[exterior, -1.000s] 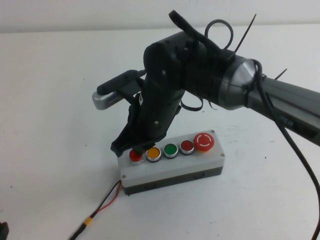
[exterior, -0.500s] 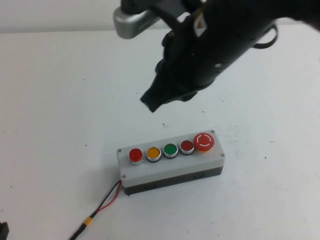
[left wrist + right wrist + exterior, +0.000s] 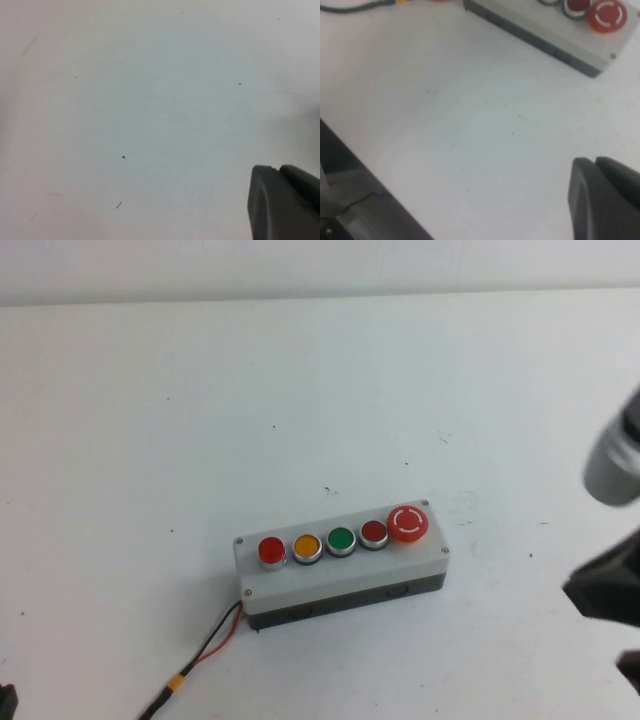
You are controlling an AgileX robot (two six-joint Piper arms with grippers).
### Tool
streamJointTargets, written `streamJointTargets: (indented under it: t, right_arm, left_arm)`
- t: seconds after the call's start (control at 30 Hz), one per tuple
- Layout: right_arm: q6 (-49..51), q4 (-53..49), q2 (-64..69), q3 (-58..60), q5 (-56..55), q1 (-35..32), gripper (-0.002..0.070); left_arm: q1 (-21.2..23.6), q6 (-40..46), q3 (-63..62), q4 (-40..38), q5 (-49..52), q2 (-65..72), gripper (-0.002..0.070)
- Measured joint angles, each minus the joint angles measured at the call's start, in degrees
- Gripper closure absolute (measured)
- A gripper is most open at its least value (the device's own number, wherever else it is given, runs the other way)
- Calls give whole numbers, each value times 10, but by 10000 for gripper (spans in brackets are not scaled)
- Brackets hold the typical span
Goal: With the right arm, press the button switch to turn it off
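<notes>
The button switch (image 3: pixel 271 550) is the bright-red round button with a silver ring at the left end of the white-topped box (image 3: pixel 340 570). Nothing touches it. My right arm (image 3: pixel 612 470) shows blurred at the right edge of the high view. Its black gripper (image 3: pixel 585 592) hangs well to the right of the box, apart from it. In the right wrist view the right gripper (image 3: pixel 594 161) has its fingers together and empty above bare table. The box's right end (image 3: pixel 555 37) lies far from it. My left gripper (image 3: pixel 277 167) is shut and empty over bare white table.
Along the box from the switch stand an orange button (image 3: pixel 307 545), a green one (image 3: pixel 341 540), a darker red one (image 3: pixel 374 532) and a big red mushroom button (image 3: pixel 408 523). A red and black wire (image 3: pixel 205 650) runs from the box's left end toward the front. The table's near edge (image 3: pixel 350 200) shows in the right wrist view.
The right gripper has lifted off the bright-red button, risen above the box and swung away to the right edge. The box has not moved.
</notes>
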Motion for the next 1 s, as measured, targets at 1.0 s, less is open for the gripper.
streamJointTargets:
  t: [1.0]
  right_arm:
    - [62, -71, -385, 690, -714, -407, 693]
  left_arm:
    - [0, 0, 0, 0, 0, 0, 677]
